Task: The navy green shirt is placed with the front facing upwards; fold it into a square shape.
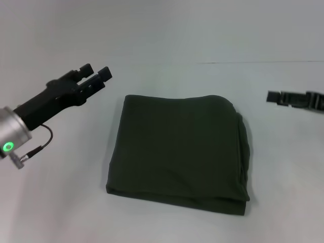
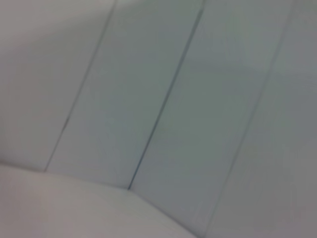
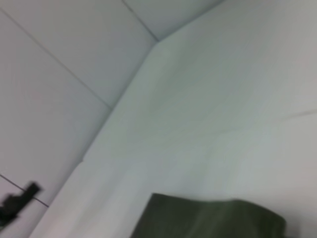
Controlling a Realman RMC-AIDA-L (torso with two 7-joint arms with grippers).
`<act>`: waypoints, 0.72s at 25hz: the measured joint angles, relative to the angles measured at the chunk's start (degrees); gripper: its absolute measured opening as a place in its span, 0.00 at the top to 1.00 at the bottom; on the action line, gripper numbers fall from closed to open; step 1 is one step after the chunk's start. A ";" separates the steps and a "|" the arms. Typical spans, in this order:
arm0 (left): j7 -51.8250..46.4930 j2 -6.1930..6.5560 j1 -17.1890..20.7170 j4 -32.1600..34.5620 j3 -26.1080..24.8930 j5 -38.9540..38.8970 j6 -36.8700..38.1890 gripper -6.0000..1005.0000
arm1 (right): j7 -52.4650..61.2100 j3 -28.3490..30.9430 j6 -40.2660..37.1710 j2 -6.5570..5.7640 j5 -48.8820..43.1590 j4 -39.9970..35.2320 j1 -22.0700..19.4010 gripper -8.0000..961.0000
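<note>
Dark olive-green cotton is what you see in the middle of the white table [image 1: 167, 30]: the navy green shirt [image 1: 177, 154] lies folded into a rough square, flat on the surface, with its plain side up and no lettering or label showing. Its left and far edges are fairly straight, the near edge shows stacked layers, and the right side is a rounded, bunched fold with several layers peeking out.

Your left gripper [image 1: 93, 75] hangs above the table towards its left edge, just off the shirt's far left corner and not touching the cloth. Its two black fingers [image 1: 105, 73] stand slightly apart with a narrow gap between them and nothing held. A green light glows on the silver wrist section behind it.

Your right gripper [image 1: 276, 97] reaches in from the table's right edge, level with the shirt's far right corner and well apart from it. Only a dark, flat profile shows, so you cannot tell whether its fingers are spread or pressed together.

Your left wrist camera shows pale wall panels with dark seams and a strip of the white table below. Your right wrist camera catches the shirt [image 3: 213, 218] lying on the white table, and the left gripper [image 3: 17, 201] as a small dark shape farther off.
</note>
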 joint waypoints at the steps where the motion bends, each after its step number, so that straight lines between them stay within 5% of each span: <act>1: -1.41 -0.01 -0.45 -0.01 0.82 0.18 -2.35 0.31 | 0.59 -0.18 -0.48 -0.03 -0.06 -0.74 0.62 0.47; 7: -8.82 -0.07 -2.15 -0.03 10.31 0.29 -16.35 0.31 | 2.49 -3.73 -0.51 -0.58 -0.51 -1.67 2.58 0.17; 18: -18.96 0.10 -6.17 -0.03 25.24 1.72 -33.27 0.31 | 3.01 -4.69 0.38 -0.17 -0.57 -1.74 3.03 0.10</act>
